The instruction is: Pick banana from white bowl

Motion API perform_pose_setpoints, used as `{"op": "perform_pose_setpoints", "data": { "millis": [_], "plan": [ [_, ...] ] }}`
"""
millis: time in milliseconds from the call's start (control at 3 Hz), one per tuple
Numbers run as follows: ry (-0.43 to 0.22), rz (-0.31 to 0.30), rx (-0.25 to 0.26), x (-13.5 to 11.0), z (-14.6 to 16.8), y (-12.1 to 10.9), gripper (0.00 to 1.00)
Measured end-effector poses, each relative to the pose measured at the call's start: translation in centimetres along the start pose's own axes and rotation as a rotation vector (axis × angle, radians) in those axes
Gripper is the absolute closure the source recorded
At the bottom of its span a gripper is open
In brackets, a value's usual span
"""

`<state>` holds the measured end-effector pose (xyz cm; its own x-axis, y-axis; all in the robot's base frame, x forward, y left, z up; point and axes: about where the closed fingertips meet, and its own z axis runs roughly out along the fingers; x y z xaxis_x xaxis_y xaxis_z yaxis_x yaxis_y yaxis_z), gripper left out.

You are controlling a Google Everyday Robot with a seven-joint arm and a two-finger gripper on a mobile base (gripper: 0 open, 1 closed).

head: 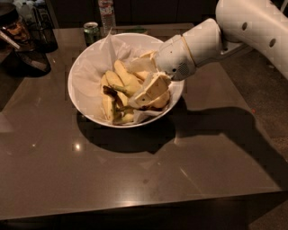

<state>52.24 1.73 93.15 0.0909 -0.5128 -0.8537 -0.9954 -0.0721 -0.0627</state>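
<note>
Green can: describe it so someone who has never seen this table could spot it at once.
Start at the big white bowl of bananas, where the gripper is dipped in on the right side. Just behind the bowl's far-left rim stands a short green can, beside a taller clear bottle.

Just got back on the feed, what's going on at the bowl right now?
The robot's arm reaches in from the right, and its tool is down inside the white bowl, at the right side of the pile of bananas lying on crumpled paper. No banana is lifted clear of the bowl, and it cannot be told whether the tool has hold of one. The bowl sits on the dark table, with a green can behind it.
</note>
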Motion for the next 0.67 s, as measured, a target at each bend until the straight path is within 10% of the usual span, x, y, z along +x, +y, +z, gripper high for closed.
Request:
{"op": "perform_pose_setpoints", "data": {
  "millis": [667],
  "plan": [
    [-0.022,-0.007,0.051,-0.32,0.10,-1.75,0.25]
  ]
}}
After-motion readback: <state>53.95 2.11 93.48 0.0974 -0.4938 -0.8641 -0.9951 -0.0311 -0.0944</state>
